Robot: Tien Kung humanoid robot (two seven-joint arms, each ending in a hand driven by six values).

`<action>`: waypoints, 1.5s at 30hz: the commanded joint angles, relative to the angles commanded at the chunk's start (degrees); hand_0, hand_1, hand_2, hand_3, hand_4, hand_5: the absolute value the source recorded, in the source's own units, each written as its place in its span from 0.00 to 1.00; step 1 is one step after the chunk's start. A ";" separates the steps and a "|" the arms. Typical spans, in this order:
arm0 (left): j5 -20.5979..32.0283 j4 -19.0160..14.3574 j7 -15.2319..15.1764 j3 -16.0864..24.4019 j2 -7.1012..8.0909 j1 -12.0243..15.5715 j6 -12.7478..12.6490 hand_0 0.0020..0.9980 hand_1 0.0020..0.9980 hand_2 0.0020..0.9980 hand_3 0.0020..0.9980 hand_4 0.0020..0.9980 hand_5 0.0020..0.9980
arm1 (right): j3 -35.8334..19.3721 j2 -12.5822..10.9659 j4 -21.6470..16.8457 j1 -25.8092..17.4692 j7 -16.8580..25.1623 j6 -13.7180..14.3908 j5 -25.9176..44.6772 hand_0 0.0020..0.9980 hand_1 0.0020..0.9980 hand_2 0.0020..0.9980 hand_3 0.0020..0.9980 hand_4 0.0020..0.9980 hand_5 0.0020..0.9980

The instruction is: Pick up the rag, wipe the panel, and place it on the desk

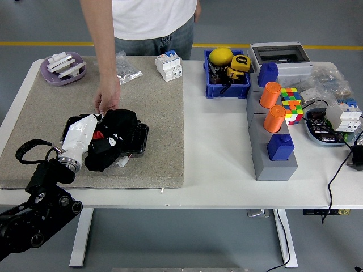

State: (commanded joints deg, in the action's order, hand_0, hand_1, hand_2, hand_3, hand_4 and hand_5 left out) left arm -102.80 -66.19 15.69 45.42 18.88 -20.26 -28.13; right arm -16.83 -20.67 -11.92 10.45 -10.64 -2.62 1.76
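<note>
We see a soft matt black cloth rag (113, 141) bunched over a glossy dark panel (136, 139) on a rough beige felt-like mat (153, 113), the smooth white bench (215, 170) at three o'clock of it, and glossy blue and orange plastic blocks (272, 110) beyond.

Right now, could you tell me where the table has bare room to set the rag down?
The white table is bare between the mat and the grey block, below the blue bin. The mat's right edge, right of the panel, is free too. The right end is crowded with a cube, cables and parts.
</note>
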 joint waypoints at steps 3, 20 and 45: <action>-0.27 0.50 0.11 1.08 0.50 -0.18 0.09 0.29 0.14 0.47 0.43 0.33 0.00 | -0.08 -0.05 -0.01 0.08 -0.05 0.00 -0.07 0.71 0.59 0.65 0.64 1.00 0.58; -1.24 4.93 0.22 6.86 4.19 -0.75 0.30 0.30 0.15 0.48 0.45 0.35 0.00 | 0.11 -0.15 -0.07 0.23 -0.07 -0.14 0.04 0.71 0.59 0.65 0.64 1.00 0.58; -1.16 5.47 1.01 5.99 4.05 -0.66 0.05 0.31 0.16 0.47 0.44 0.34 0.00 | -0.11 -0.26 -0.09 0.25 -0.15 -0.17 -0.33 0.71 0.58 0.65 0.64 1.00 0.58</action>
State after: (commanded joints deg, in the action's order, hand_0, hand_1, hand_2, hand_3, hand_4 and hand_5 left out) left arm -103.96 -60.72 16.70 51.42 22.93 -20.91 -28.08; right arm -16.94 -20.93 -12.01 10.71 -10.79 -2.79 1.43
